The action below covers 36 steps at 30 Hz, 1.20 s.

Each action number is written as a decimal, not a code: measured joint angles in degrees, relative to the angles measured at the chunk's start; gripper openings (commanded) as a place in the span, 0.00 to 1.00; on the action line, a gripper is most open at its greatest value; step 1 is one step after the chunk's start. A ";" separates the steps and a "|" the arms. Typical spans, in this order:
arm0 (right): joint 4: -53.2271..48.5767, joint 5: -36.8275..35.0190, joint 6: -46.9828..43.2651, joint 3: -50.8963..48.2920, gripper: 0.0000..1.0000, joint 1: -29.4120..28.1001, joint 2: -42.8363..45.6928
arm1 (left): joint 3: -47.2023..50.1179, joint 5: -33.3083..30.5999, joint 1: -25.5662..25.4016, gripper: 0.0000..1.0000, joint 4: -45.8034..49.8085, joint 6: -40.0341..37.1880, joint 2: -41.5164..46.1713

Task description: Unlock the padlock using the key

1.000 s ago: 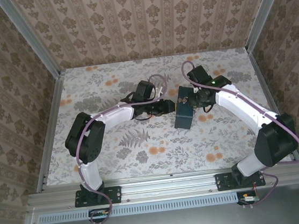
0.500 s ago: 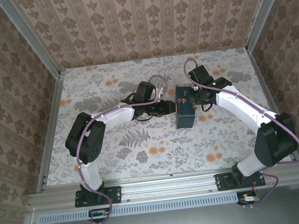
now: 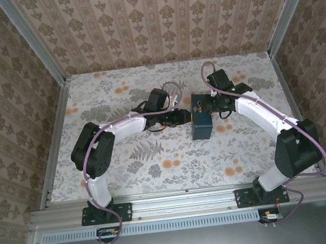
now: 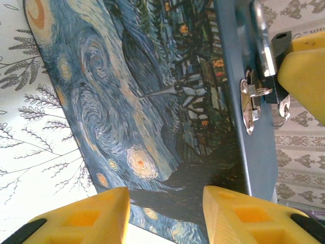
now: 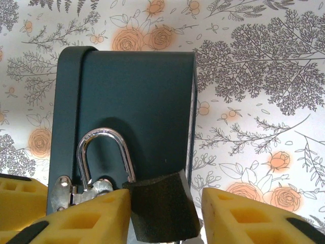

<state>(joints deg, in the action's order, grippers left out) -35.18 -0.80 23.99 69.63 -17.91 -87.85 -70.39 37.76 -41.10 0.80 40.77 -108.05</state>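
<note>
The padlock (image 5: pixel 155 206) sits right between the fingers of the right gripper (image 5: pixel 165 216). Its dark body fills most of the gap. The finger (image 5: pixel 76 218) on the left of the wrist view lies against the body. At the other finger a thin strip of table (image 5: pixel 254 76) seems to show, so I cannot tell whether the grip is firm or the jaws merely straddle it.

Just ahead of the fingertips the silver shackle (image 5: pixel 104 152) stands up in an arch. It passes through the hasp (image 5: pixel 76 189) on the dark blue side of the box (image 5: pixel 137 91). The box stands beyond the gripper, upright on the table.

The left gripper (image 4: pixel 165 203) is only partly open. The starry face of the box is close ahead of its fingers, and the lower edge comes down toward the gap between them. From this hand the padlock is on the far side of the box. Its shackle and the hasp show at the box's right edge, up and to the right of the fingers.

From above, the two grippers flank the box, left gripper just beside its left face and right gripper at its far right corner.
</note>
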 measured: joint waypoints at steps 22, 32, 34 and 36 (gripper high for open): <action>12.59 9.57 1.53 -6.25 0.06 5.01 3.61 | 0.20 -0.04 0.79 0.44 0.44 0.00 0.31; 13.73 12.79 1.95 -9.35 0.03 9.40 6.34 | 0.17 -0.20 1.46 0.44 0.52 -0.02 0.44; 13.60 12.46 1.97 -10.45 0.03 11.89 7.89 | 0.07 -0.28 2.01 0.44 1.18 -0.07 0.70; 14.34 11.72 2.34 -12.52 0.03 15.61 9.79 | -0.35 -1.09 2.60 0.44 2.71 -0.55 1.25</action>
<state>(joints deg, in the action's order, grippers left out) -20.84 10.92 26.33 57.10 -2.31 -78.06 -70.74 36.67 -38.50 3.51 40.23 -106.80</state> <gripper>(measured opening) 0.083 0.440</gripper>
